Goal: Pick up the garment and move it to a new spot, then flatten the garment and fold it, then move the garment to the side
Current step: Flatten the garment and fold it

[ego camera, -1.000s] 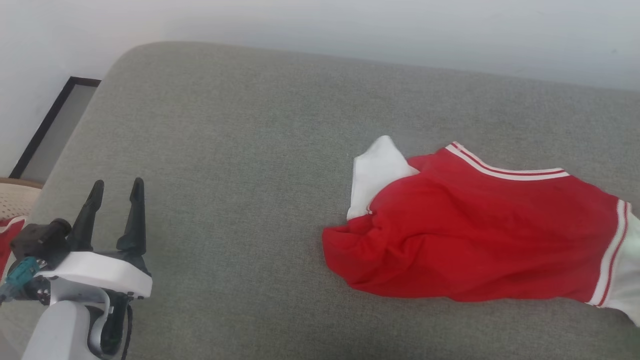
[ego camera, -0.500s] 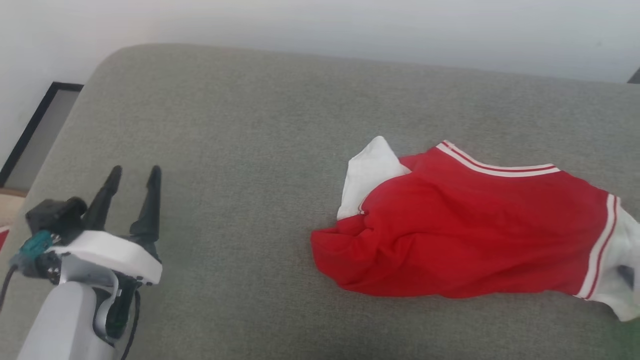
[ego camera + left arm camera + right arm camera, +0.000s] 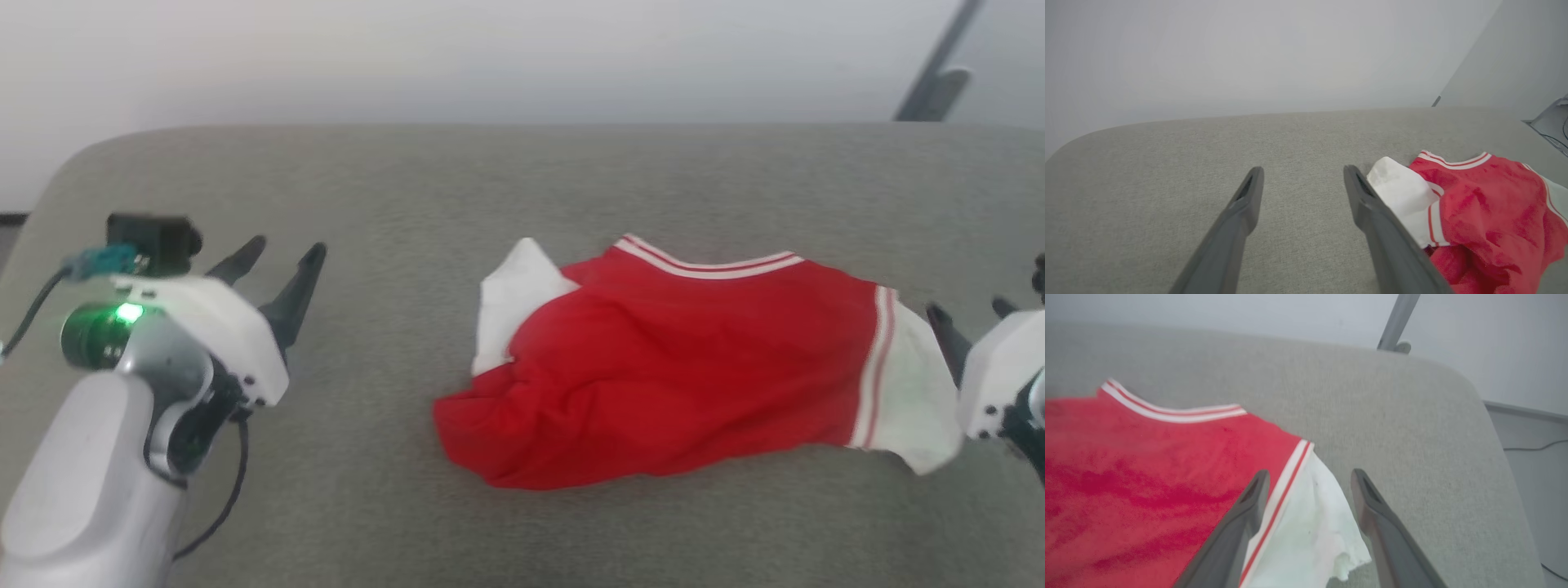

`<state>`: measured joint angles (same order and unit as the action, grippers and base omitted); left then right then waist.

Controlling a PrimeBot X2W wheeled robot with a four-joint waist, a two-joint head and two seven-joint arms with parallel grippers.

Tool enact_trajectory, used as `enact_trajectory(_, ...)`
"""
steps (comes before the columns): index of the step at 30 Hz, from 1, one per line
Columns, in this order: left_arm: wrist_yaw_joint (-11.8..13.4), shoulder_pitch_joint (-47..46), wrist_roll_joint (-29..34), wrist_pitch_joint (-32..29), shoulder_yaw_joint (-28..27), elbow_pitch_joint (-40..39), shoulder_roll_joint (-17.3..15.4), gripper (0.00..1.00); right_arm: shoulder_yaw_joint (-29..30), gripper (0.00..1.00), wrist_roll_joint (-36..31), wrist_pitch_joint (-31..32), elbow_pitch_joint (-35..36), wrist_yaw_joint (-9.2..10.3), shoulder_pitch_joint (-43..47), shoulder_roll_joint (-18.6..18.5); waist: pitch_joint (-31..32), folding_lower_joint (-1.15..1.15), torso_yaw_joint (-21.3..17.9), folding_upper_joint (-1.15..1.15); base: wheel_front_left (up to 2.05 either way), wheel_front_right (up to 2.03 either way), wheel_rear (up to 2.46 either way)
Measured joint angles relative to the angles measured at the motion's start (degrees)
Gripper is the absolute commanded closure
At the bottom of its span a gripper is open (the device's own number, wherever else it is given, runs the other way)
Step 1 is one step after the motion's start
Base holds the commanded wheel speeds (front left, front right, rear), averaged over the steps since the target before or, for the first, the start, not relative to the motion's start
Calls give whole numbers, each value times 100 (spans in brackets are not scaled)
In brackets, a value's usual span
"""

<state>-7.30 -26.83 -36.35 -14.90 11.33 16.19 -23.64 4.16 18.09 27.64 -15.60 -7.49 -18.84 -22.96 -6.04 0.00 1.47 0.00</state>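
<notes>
Loosely crumpled, a matt red-and-white jersey (image 3: 653, 384) lies on grey upholstery (image 3: 408, 180) between left gripper (image 3: 286, 247) and right gripper (image 3: 967, 309), both spread empty, the right seemingly over its edge.

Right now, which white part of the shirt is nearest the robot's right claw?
The white panel at the garment's right end, past the striped trim, beside the open right gripper. The other white flap lies at the far left end.

Matt cloth garment (image 3: 653, 384), matt woven upholstery (image 3: 367, 490)
</notes>
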Motion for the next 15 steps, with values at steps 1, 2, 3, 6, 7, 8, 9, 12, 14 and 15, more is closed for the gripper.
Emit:
enact_trajectory(1, 0, -91, -1, -141, 55, -20, -9, 0, 49, 0, -5, -180, 104, 0, 2, 103, 5, 0, -83, 0, 0, 0, 0)
enact_trajectory(2, 0, -197, -1, -282, 114, -40, -19, 0, 68, 0, -88, -412, 218, 0, 10, 202, 7, 0, -169, 0, 0, 0, 0)
enact_trajectory(3, 0, -291, -31, -424, 154, -32, -10, 0, 132, 0, -220, -680, 298, -1, 18, 302, 6, 0, -252, 0, 0, 0, 0)
enact_trajectory(6, 27, -497, -144, -860, 268, 70, 3, 0, 249, 0, -528, -1362, 469, 1, 71, 691, -18, 0, -506, 0, 0, 0, 0)
enact_trajectory(7, 53, -560, -208, -1023, 291, 126, 21, 0, 283, 0, -642, -1585, 506, 0, 97, 867, -34, 0, -592, 0, 0, 0, 0)
enact_trajectory(8, 60, -631, -191, -1158, 346, 185, 10, 0, 256, 0, -743, -1778, 545, 1, 124, 984, -55, 0, -679, 0, 0, 0, 0)
enact_trajectory(9, 90, -708, -216, -1307, 363, 242, 16, 0, 220, 0, -859, -1968, 577, 0, 144, 1056, -78, 0, -762, 0, 0, 0, 0)
enact_trajectory(12, 143, -927, -256, -1738, 471, 426, 15, 0, 256, 0, -1071, -2453, 575, 1, 134, 1350, -179, 0, -1009, 0, 0, 0, 0)
enact_trajectory(14, 156, -1059, -252, -1976, 575, 542, 29, 0, 259, 0, -1192, -2703, 578, 0, 102, 1555, -263, 0, -1159, 0, 0, 0, 0)
enact_trajectory(15, 192, -1133, -270, -2143, 605, 628, 43, 0, 232, 0, -1241, -2815, 579, 0, 99, 1637, -311, 0, -1228, 0, 0, 0, 0)
